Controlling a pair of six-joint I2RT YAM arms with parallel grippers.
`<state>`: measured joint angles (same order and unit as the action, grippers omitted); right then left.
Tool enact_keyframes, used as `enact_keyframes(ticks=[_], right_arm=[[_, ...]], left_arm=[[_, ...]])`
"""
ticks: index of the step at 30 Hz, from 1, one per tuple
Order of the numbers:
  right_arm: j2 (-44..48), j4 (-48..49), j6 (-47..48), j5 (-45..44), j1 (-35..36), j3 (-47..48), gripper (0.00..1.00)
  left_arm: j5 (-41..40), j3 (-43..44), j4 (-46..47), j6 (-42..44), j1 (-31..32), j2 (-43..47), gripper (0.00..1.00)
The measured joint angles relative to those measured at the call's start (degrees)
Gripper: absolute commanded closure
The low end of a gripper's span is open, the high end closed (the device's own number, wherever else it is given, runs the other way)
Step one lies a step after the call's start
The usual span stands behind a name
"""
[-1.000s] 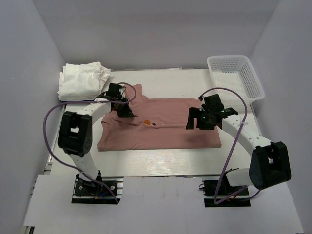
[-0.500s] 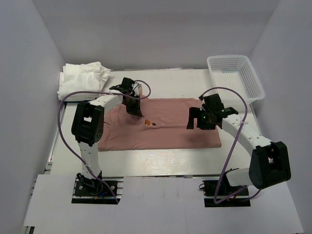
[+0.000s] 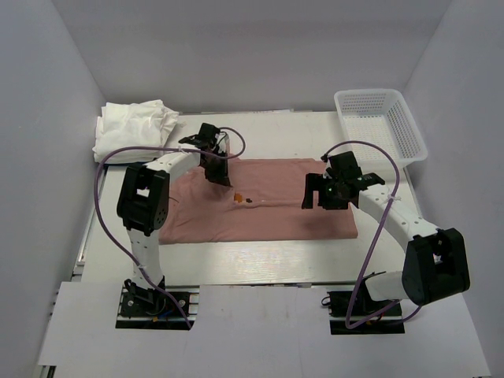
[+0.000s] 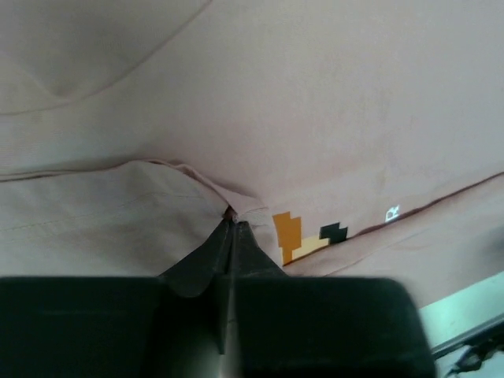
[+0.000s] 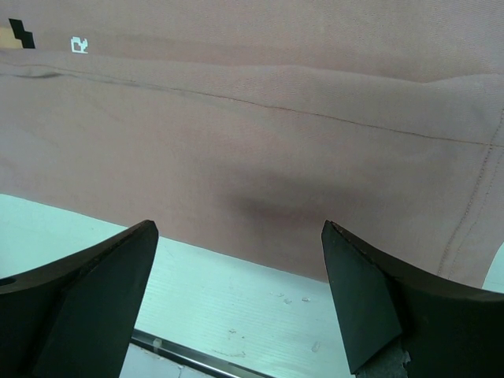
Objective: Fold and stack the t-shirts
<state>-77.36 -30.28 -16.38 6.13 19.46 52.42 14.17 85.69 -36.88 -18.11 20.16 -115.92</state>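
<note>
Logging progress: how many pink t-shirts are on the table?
1: the pink t-shirt lies spread centrally, pinched by the left end effector. The white pile far left could hide more.

The shirt (image 3: 268, 205) is plain dusty pink with slightly darker seam lines. Its print (image 4: 303, 236) is made of pixel blocks in orange, pale yellow and black, with a tiny white mark beside them. The folded shirts (image 3: 134, 130) are white. The basket (image 3: 382, 122) is white mesh. The surface (image 3: 276, 256) is white. The left tool (image 4: 230, 219) and right tool (image 5: 238, 228) are black, and the cables (image 3: 96, 201) are purple.
</note>
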Motion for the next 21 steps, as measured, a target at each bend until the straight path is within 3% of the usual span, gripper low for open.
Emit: enact_keyframes(ticks=[1, 2, 3, 10, 14, 18, 21], right_arm=[[0.0, 0.0, 0.07, 0.0, 0.0, 0.0, 0.1], [0.0, 0.0, 0.11, 0.0, 0.0, 0.0, 0.1], [-0.02, 0.0, 0.13, 0.0, 0.0, 0.0, 0.1], [-1.18, 0.02, 0.13, -0.24, 0.0, 1.31, 0.1], [-2.36, 0.15, 0.11, -0.42, 0.0, 4.11, 0.1], [-3.76, 0.39, 0.11, -1.36, 0.0, 6.19, 0.1], [-4.68, 0.26, 0.11, -2.84, 0.0, 7.23, 0.1]], left_arm=[[-0.33, 0.0, 0.04, -0.22, 0.0, 0.0, 0.5], [-0.66, 0.02, 0.11, -0.46, 0.0, 0.0, 0.07], [-1.03, 0.09, 0.17, -0.98, 0.0, 0.0, 0.0], [-2.21, 1.84, 1.36, -3.58, -0.42, 0.31, 0.0], [-7.02, 5.53, 1.29, -4.02, -1.11, 0.48, 0.0], [-10.99, 12.83, 0.37, -4.0, -3.37, -0.37, 0.0], [-12.59, 22.97, -1.75, -4.39, -5.95, -4.55, 0.0]])
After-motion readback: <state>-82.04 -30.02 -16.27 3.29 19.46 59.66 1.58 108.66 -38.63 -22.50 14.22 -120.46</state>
